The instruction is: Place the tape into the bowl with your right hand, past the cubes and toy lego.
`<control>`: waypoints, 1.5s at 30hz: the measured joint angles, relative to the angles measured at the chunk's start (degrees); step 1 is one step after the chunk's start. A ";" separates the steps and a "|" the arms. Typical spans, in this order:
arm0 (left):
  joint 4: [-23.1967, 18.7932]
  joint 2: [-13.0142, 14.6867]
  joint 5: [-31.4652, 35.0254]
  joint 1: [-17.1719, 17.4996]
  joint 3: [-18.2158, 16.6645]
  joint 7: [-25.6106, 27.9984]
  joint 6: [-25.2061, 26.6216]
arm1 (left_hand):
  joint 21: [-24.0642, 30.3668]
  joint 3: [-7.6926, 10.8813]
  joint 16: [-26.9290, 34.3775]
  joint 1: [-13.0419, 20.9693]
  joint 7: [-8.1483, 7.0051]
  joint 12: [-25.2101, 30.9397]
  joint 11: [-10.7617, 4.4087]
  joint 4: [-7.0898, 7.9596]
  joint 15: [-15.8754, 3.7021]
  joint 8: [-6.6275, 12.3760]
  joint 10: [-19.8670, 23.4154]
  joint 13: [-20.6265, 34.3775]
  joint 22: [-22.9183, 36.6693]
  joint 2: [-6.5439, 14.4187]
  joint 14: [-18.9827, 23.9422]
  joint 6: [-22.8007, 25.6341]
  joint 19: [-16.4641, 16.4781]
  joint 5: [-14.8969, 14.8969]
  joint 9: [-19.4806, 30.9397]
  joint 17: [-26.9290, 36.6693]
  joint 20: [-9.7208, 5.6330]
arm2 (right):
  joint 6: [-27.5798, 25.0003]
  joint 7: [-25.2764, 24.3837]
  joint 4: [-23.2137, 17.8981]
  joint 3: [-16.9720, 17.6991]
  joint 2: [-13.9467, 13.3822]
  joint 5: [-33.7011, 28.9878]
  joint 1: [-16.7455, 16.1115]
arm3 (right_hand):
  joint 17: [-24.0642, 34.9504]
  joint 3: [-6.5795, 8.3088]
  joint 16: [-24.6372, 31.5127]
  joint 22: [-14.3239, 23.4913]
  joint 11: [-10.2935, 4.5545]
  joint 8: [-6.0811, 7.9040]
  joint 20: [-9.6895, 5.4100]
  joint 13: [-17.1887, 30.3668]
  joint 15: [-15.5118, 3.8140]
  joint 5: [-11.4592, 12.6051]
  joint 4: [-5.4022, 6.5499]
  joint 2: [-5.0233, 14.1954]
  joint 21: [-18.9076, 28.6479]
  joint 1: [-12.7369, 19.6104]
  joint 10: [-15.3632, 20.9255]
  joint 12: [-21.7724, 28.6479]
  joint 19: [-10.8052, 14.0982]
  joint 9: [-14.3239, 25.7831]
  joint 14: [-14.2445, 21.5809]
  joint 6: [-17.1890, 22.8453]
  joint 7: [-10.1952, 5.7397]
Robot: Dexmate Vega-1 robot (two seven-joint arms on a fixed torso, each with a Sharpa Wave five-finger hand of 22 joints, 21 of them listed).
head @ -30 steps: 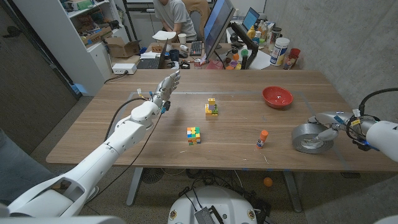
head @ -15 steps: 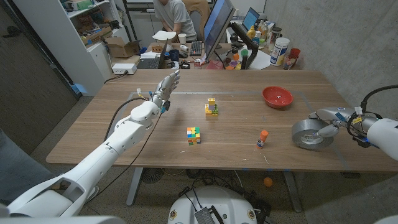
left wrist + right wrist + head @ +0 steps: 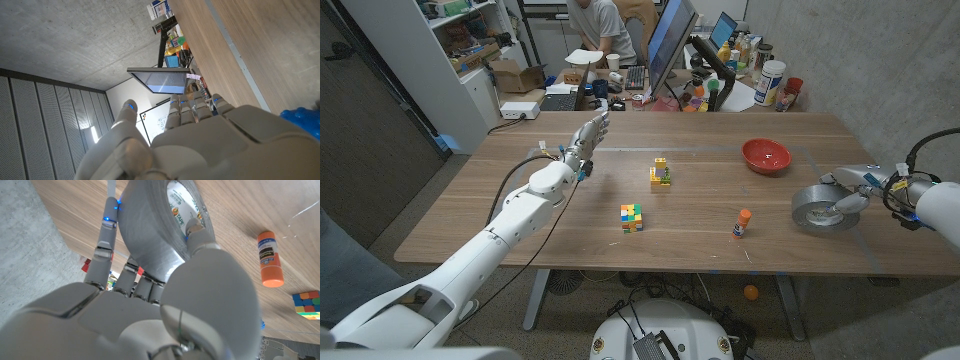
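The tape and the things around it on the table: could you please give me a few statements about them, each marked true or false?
1. The right hand holds the tape. True.
2. The tape lies in the bowl. False: it is at the table's right edge, apart from the bowl.
3. The glue stick stands between the cube and the tape. True.
4. The left hand grips the lego. False: it holds nothing, fingers apart.
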 measured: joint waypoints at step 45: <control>-4.66 5.00 1.90 3.02 -4.30 1.84 -1.93 | 0.67 0.00 0.45 0.00 -0.72 0.00 0.94 0.00 2.46 -0.23 0.51 0.29 -0.01 0.00 1.59 0.73 2.38 0.00 -0.01 -0.01 3.02 | -8.41 0.92 -0.80 -10.18 -7.95 0.03 13.57 | 5.39 -1.51 -4.21 -0.35 0.33 0.33 -0.73 2.77 -0.93 0.00 0.27 -0.51 2.34 0.51 -0.93 1.61 -0.73 0.94 0.90 0.50 0.47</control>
